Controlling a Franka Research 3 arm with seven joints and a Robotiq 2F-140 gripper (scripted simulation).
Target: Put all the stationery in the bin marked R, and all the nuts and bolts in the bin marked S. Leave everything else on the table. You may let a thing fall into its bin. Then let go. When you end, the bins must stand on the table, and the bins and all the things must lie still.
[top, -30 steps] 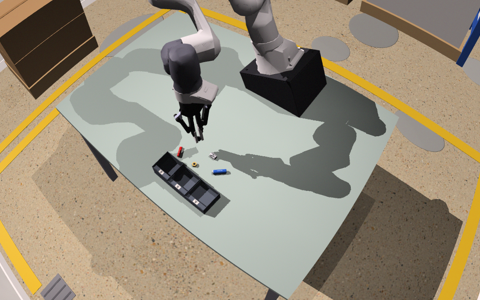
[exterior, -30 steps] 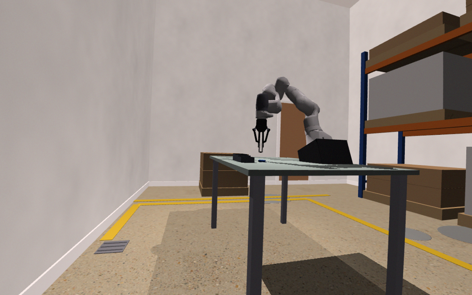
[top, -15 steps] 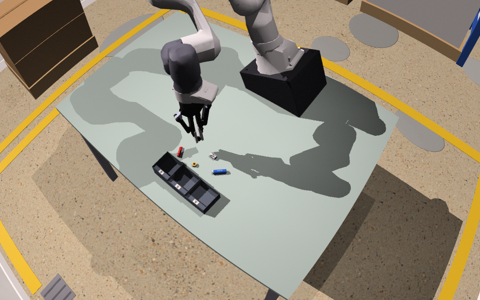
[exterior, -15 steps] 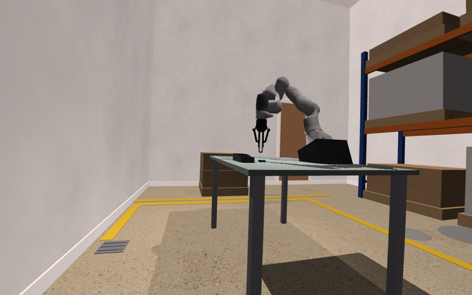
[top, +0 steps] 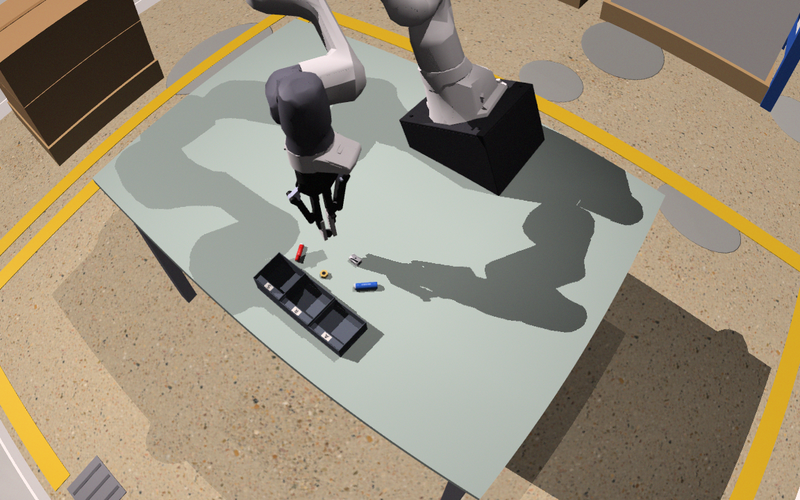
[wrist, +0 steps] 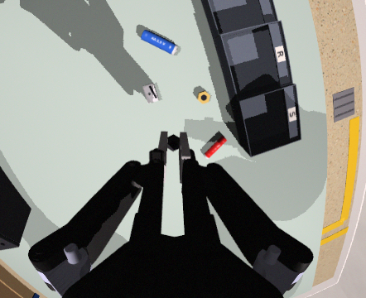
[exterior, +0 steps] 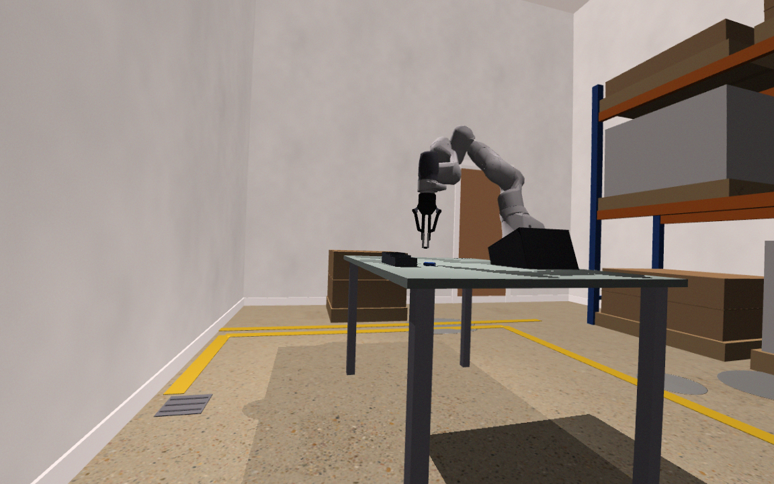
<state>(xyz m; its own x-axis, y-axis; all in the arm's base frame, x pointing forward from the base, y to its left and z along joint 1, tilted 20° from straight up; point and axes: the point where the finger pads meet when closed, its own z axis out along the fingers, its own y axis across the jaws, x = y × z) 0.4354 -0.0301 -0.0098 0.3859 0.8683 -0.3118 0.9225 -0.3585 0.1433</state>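
Observation:
My gripper (top: 328,235) (exterior: 425,246) (wrist: 173,142) hangs above the table, shut on a small black hexagonal piece (wrist: 173,141), a nut or bolt head. Below, a silver sharpener (top: 355,260) (wrist: 148,93), a yellow hex nut (top: 326,274) (wrist: 199,98) and a red stick-shaped piece (top: 298,252) (wrist: 215,147) lie on the table. A blue cylinder (top: 365,285) (exterior: 429,264) (wrist: 156,40), like a battery, lies beyond them in the wrist view. Bin S (top: 269,286) (wrist: 291,124) and bin R (top: 296,310) (wrist: 280,54) stand side by side; I see nothing in them, though their floors are partly shadowed.
Bin A (top: 326,336) adjoins bin R, away from bin S. The row of bins stands near one long edge of the table (top: 428,385) (exterior: 498,281). The black robot base (top: 471,139) (exterior: 534,247) stands at the opposite side.

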